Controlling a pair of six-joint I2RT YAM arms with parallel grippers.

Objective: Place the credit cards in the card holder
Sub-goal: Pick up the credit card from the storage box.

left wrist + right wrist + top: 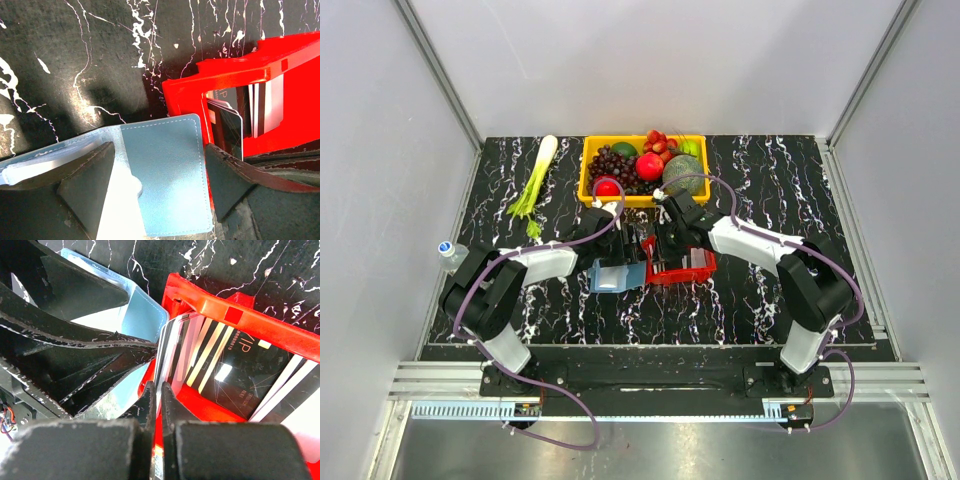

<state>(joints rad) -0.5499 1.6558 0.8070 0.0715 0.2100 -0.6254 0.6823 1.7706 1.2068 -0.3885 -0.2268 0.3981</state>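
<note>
From above, the blue card holder lies open on the black table, right beside the left side of the red tray. Behind them, a yellow basket holds fruit. A long green stalk lies to its left, and a small bottle stands at the table's left edge. From up there the middle is too crowded to see any grip. The left wrist view shows more. The left claw is spread wide, with one finger over the holder's fold and the other at the holder's edge next to the tray. It grips nothing. The credit cards stand on edge inside the tray. The right wrist view looks into the tray and shows the cards packed side by side, dark ones with pale stripes. The right claw is pinched closed, right at the near edge of the cards. I cannot tell if a card is caught between its tips. The left claw's big black fingers fill the left of this view and hide much of the holder.
</note>
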